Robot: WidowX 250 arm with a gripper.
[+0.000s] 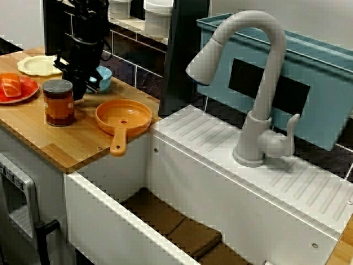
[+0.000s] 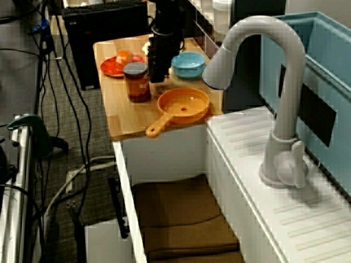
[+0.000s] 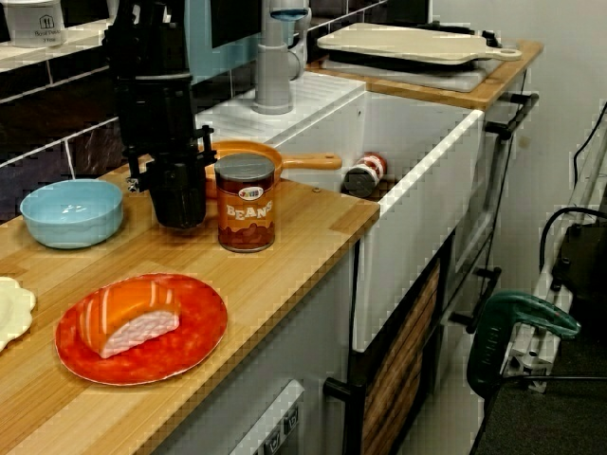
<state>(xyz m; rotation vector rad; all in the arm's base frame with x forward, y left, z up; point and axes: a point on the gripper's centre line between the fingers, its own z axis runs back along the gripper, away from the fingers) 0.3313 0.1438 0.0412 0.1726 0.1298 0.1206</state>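
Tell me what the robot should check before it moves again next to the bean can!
1. Are the fingers open or shut? They are shut, dark and low against the wooden counter.
2. Is the bean can standing upright? Ok.
3. Is there space between fingers and bean can? Cannot tell: they are very close, side by side.
4. Is the blue bowl out of the way? Ok: it sits on the fingers' other side, not touching.
5. Is the orange pan steady? Ok: it lies flat and empty near the sink.
6. Is the red plate safe? Ok: it is well away from the fingers.
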